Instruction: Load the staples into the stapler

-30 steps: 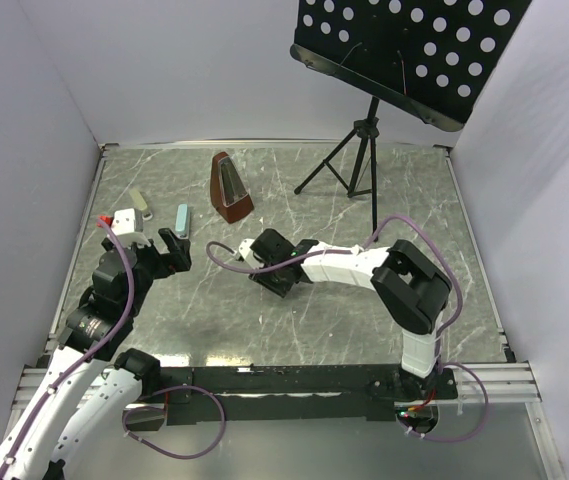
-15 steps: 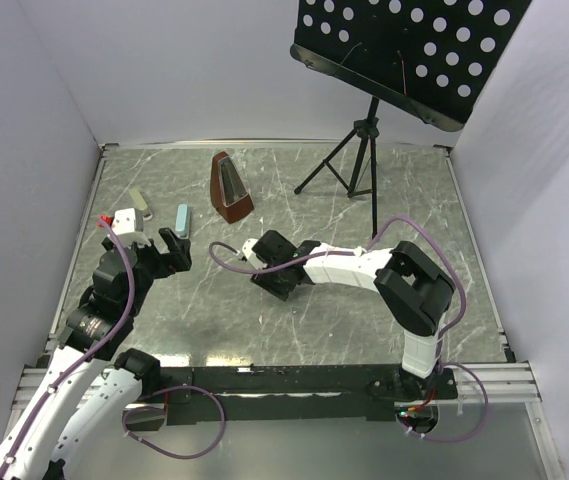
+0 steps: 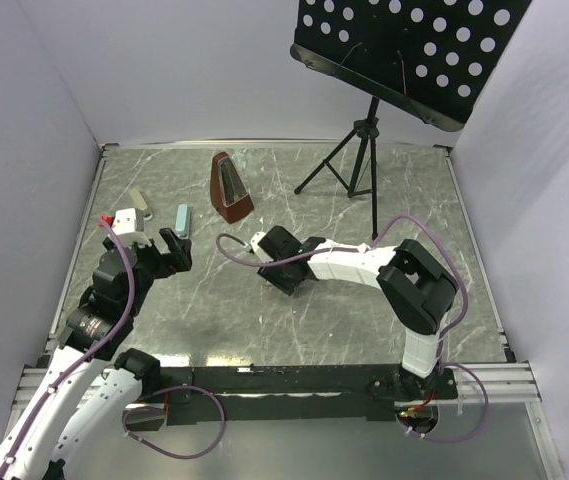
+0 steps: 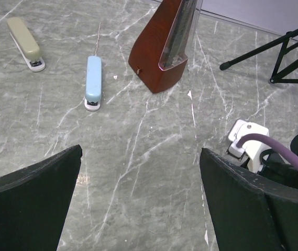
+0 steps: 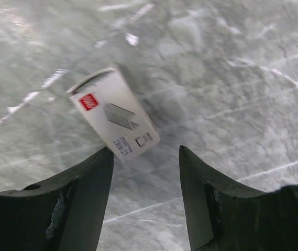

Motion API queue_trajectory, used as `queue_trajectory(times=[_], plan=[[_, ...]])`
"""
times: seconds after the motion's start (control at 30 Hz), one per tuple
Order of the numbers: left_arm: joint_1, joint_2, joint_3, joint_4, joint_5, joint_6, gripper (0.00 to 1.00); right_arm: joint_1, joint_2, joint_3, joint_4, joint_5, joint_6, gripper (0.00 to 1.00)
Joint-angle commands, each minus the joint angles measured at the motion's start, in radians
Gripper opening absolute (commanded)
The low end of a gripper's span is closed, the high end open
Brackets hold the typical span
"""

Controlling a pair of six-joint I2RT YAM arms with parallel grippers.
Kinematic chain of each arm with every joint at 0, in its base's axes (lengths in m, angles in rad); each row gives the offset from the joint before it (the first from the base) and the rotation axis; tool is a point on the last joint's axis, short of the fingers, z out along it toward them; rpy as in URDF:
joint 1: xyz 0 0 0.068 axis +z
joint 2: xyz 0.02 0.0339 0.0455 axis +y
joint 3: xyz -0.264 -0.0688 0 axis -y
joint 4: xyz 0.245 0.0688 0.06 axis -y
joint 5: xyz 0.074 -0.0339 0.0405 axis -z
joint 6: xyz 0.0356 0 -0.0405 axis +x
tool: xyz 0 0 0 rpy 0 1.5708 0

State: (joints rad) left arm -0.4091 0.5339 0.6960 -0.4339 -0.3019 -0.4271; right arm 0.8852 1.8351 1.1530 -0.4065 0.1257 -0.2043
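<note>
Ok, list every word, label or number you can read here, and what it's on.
Nothing reads clearly.
Box: red logo, too blurred to read.
Box: small dark print by its near corner, too small to read.
Blue stapler, tan stapler, metronome: no text visible.

Far back on the grey marbled table (image 3: pixel 264 320), near its middle: a reddish-brown wooden metronome (image 3: pixel 230 187), upright, pyramid-shaped, with a pale glossy front face (seen clearly from the left wrist (image 4: pixel 164 47)). To its right, well apart, a black music stand (image 3: pixel 404 50) with a perforated desk tilted high above the far right corner. Beneath the desk, a slim pole on a folding tripod (image 3: pixel 349 165), feet spread on the marble. A few tiny white flecks (image 4: pixel 115 77) on the surface near the metronome's base. Plain white walls (image 3: pixel 194 70) on three sides.
</note>
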Motion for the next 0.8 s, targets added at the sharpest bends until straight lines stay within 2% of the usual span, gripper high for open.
queue_trajectory(times=[0.0, 0.33, 0.53, 0.67, 0.77], plan=[[0.004, 0.003, 0.011, 0.024, 0.024, 0.008, 1.00, -0.023, -0.027, -0.026, -0.035, 0.045, 0.011, 0.60], [0.007, 0.044, -0.003, 0.038, 0.084, -0.018, 0.99, -0.055, -0.034, -0.035, -0.003, 0.045, 0.058, 0.61], [0.007, 0.158, 0.003, 0.015, 0.138, -0.191, 0.99, -0.063, -0.128, -0.091, 0.031, 0.028, 0.092, 0.62], [0.006, 0.303, 0.000, 0.007, 0.196, -0.309, 0.99, -0.074, -0.226, -0.137, 0.078, 0.000, 0.137, 0.67], [0.000, 0.391, -0.024, 0.068, 0.259, -0.381, 0.99, -0.094, -0.282, -0.176, 0.135, -0.062, 0.196, 0.71]])
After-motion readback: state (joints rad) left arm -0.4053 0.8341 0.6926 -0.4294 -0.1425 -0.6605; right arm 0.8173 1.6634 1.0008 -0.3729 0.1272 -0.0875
